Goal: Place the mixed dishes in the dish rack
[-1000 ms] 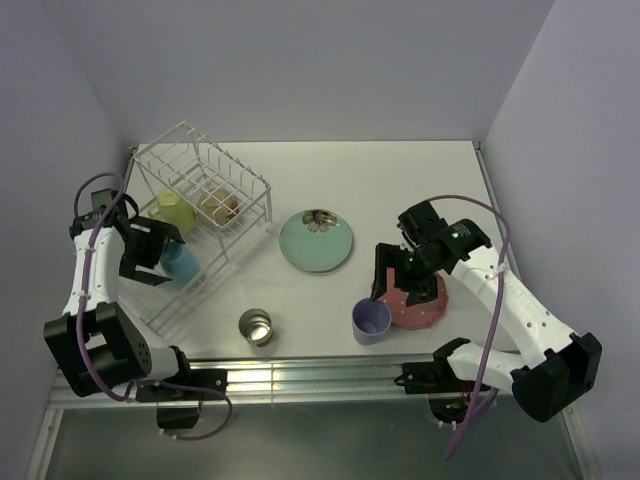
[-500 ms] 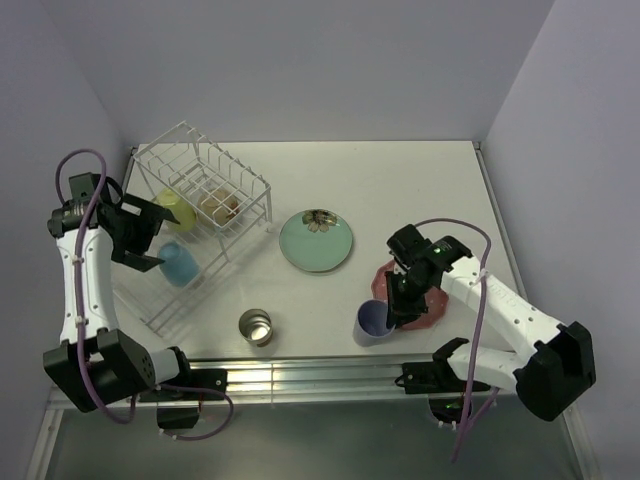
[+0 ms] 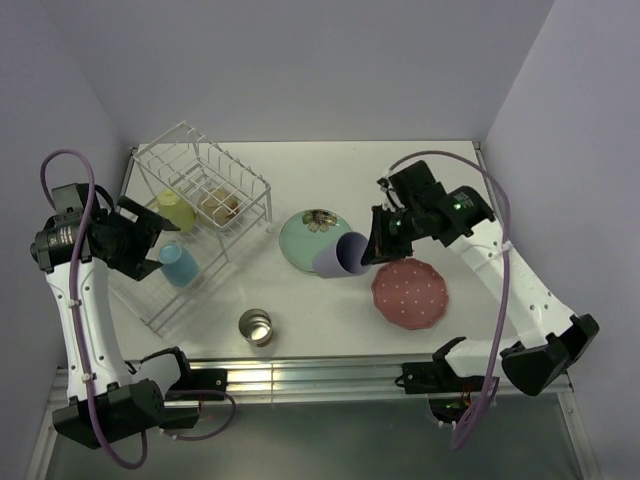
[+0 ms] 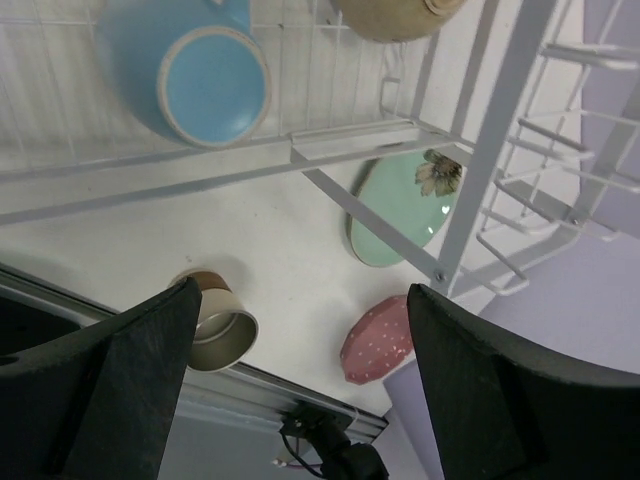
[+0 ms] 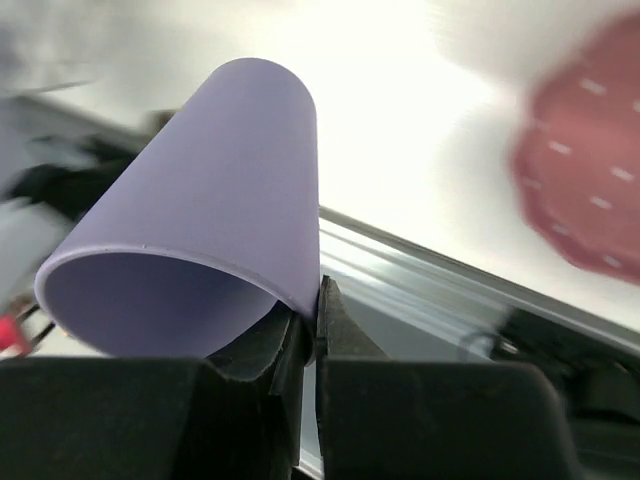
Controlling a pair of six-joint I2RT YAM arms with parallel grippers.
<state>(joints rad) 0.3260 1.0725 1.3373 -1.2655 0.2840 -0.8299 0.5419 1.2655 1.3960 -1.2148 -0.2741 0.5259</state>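
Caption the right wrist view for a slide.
Right gripper pinches the tilted lavender cup by its rim; pink dotted plate blurred behind.

Soft, even light from above, faint shadows on the table [image 3: 400, 180]. My right wrist view is blurred, the pink plate [image 5: 590, 150] smeared; my left is crisp.
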